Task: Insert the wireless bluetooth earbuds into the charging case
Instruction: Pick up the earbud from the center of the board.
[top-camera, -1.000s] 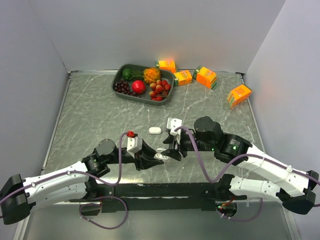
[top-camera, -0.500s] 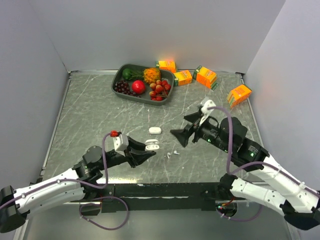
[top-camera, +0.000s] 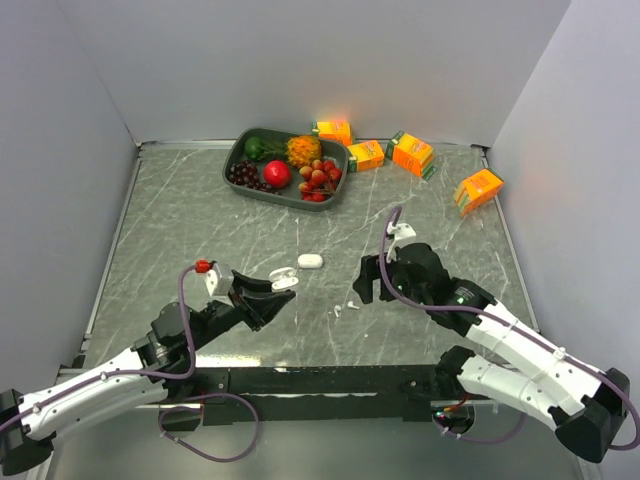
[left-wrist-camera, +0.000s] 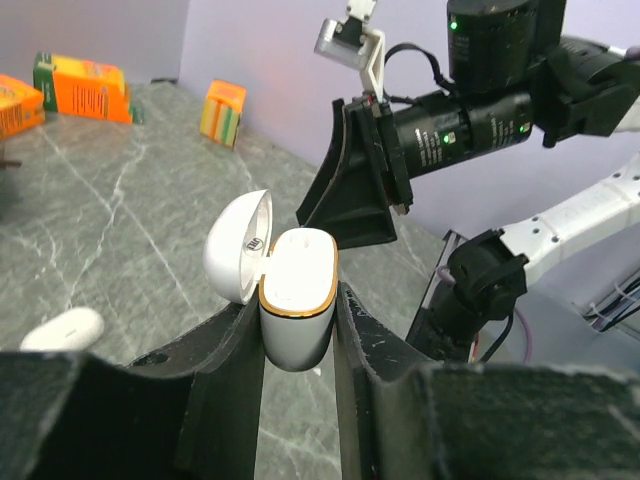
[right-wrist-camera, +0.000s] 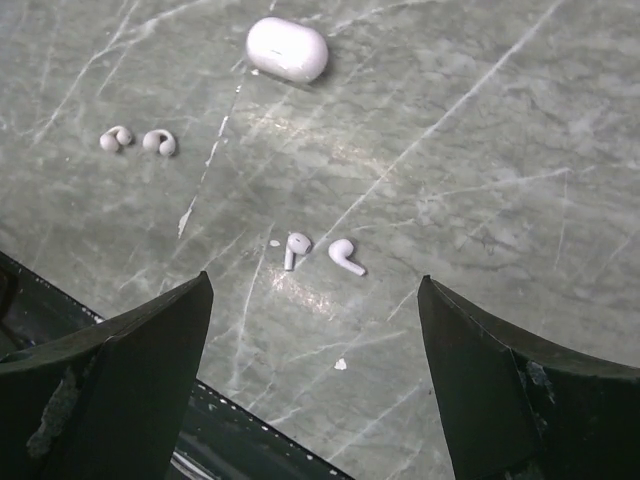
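Four earbuds (right-wrist-camera: 346, 256): loose on bench (right-wrist-camera: 480, 120), mere specks from above.
Left hand (left-wrist-camera: 298, 312): clamped on open charging case (left-wrist-camera: 297, 285), its base visible.
Right hand (right-wrist-camera: 312, 283): spread apart, partly cut off.

A grey-green marble tabletop with white veins (right-wrist-camera: 480, 130) is seen from above. Near the top edge, a smooth white oval plastic case (right-wrist-camera: 287, 49) is lying closed. To the left and a little lower, two tiny white rounded bean-like plastic earbuds (right-wrist-camera: 115, 139) (right-wrist-camera: 160, 143) are set side by side, close together. Near the centre, two tiny white plastic earbuds with short stems (right-wrist-camera: 296, 248) (right-wrist-camera: 346, 256) are laid just beside each other, not touching, well apart from the case. The right gripper (right-wrist-camera: 312, 300) is spread wide, its black fingers (right-wrist-camera: 130, 380) framing both lower corners. A dark strip (right-wrist-camera: 240, 445) is seen along the lower left.
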